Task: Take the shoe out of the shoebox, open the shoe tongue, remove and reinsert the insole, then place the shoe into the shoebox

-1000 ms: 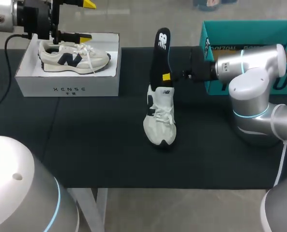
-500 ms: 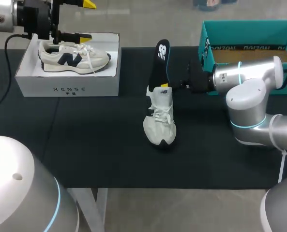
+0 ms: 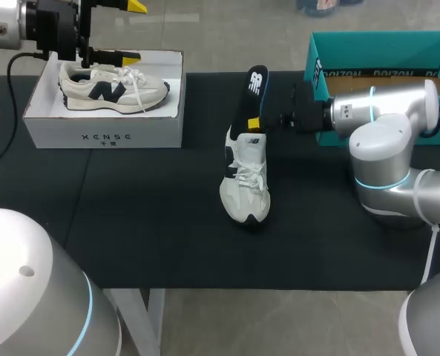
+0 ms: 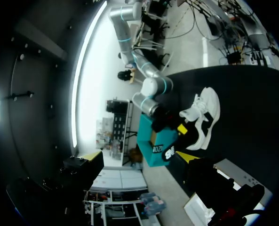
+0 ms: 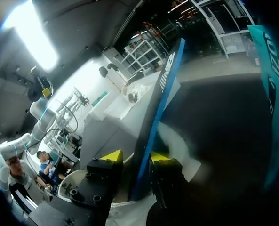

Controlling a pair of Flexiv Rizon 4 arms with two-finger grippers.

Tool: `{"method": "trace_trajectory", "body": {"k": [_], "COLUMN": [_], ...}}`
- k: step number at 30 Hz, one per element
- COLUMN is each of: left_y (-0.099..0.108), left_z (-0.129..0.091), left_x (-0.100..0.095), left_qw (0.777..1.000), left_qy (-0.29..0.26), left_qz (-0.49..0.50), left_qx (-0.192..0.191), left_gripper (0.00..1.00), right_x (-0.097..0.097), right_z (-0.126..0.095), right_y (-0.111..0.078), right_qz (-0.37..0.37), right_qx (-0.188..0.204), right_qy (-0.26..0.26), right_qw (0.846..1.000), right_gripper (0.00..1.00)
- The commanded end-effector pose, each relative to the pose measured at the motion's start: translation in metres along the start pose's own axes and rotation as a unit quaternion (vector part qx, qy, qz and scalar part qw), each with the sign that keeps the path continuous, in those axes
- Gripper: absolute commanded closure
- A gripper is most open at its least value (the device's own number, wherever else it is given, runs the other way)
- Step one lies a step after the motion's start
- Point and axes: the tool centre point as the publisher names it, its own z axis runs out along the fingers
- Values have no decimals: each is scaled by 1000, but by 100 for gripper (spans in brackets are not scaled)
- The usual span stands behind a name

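Insole (image 3: 251, 96), black with a blue edge and a white logo near its top, stands almost upright out of the heel opening of the shoe (image 3: 245, 185). The shoe is an off-white sneaker with white laces and black side marks, resting on its sole mid-table. The right gripper (image 3: 258, 121) pinches the insole's lower part between both yellow tips, just beside the teal shoebox (image 3: 383, 44). The left gripper (image 3: 133, 31), fingers apart, hangs over a white box (image 3: 101, 133).

Silver right arm (image 3: 398, 111), cyan joint rings (image 3: 370, 98), black wrist (image 3: 309, 117), yellow-tipped pincer (image 5: 135, 156)
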Motion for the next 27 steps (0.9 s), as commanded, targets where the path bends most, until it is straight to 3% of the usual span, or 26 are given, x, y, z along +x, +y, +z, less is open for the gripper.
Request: {"method": "trace_trajectory", "body": {"k": [1, 7, 21, 23, 24, 27], "left_y": [1, 1, 1, 1, 1, 1], "left_z": [0, 0, 0, 0, 0, 0], "left_x": [0, 0, 0, 0, 0, 0], "left_qw": [1000, 1000, 1000, 1000, 1000, 1000], "left_qy": [2, 2, 2, 2, 2, 2], "left_qz": [0, 0, 0, 0, 0, 0], "left_qx": [0, 0, 0, 0, 0, 0], "left_gripper": [0, 0, 0, 0, 0, 0], "right_x": [-4, 2, 6, 6, 4, -1], "right_z": [5, 8, 13, 13, 12, 12], "right_y": [5, -5, -49, -44, -40, -27], "right_qz": [1, 6, 40, 34, 33, 25], "right_qx": [4, 13, 71, 72, 69, 65], "right_qy": [1, 6, 15, 15, 15, 12], "right_qw": [1000, 1000, 997, 997, 997, 998], "right_gripper": [100, 100, 100, 68, 61, 60]}}
